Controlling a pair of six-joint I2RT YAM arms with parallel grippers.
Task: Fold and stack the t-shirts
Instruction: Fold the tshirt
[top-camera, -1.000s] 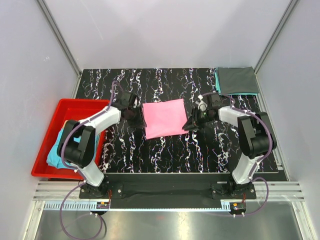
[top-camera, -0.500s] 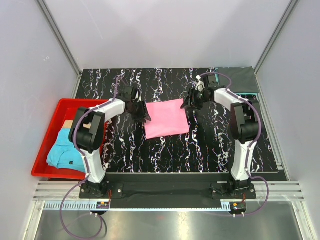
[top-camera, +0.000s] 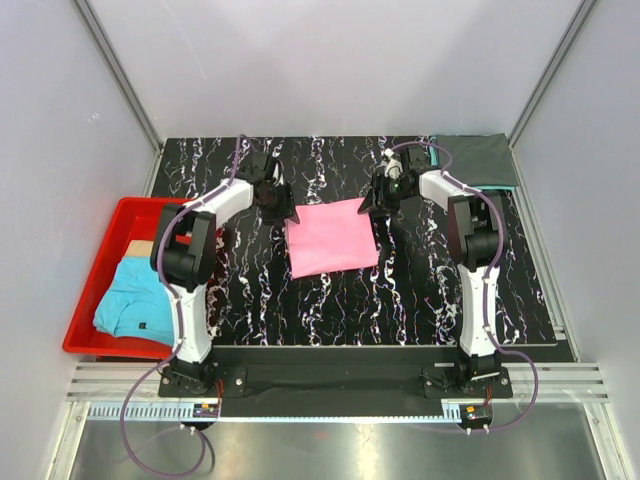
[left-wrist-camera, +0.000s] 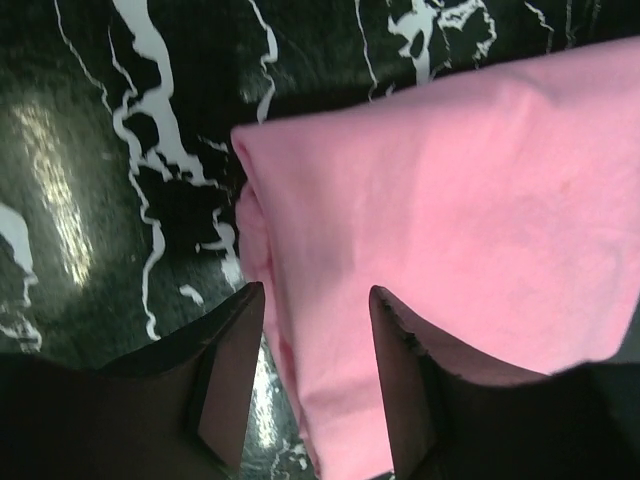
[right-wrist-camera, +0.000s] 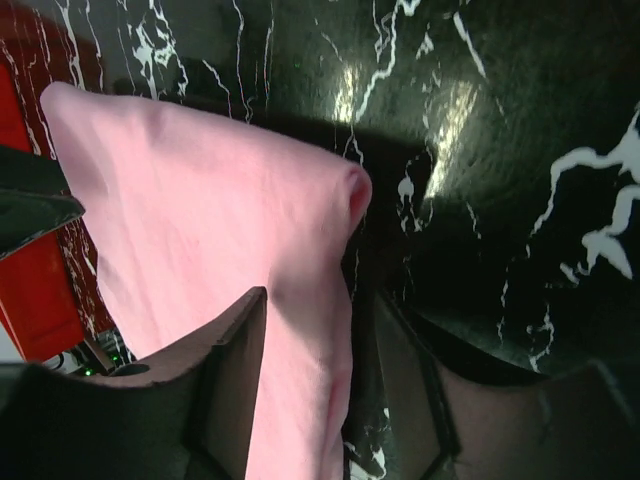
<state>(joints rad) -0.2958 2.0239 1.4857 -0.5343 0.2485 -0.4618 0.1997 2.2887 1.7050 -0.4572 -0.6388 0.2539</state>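
A bright pink t-shirt (top-camera: 332, 238) lies folded into a rectangle in the middle of the black marbled table (top-camera: 420, 300). My left gripper (top-camera: 284, 206) is at its far left corner. The left wrist view shows this gripper (left-wrist-camera: 316, 290) open, its fingers (left-wrist-camera: 225, 370) straddling the left edge of the pink t-shirt (left-wrist-camera: 450, 200). My right gripper (top-camera: 371, 201) is at the far right corner. It (right-wrist-camera: 320, 295) is open too, with the right edge of the pink t-shirt (right-wrist-camera: 200, 220) running between its fingers. A dark grey t-shirt (top-camera: 480, 158) lies folded at the back right on a teal one (top-camera: 497, 186).
A red plastic bin (top-camera: 95, 262) stands on the table's left side with a light blue t-shirt (top-camera: 135, 300) crumpled inside. The enclosure's white walls and metal posts close in the back and sides.
Both grippers have slid toward the back along the pink t-shirt's side edges to its far corners, and their jaws have widened. The t-shirt stays flat on the table.
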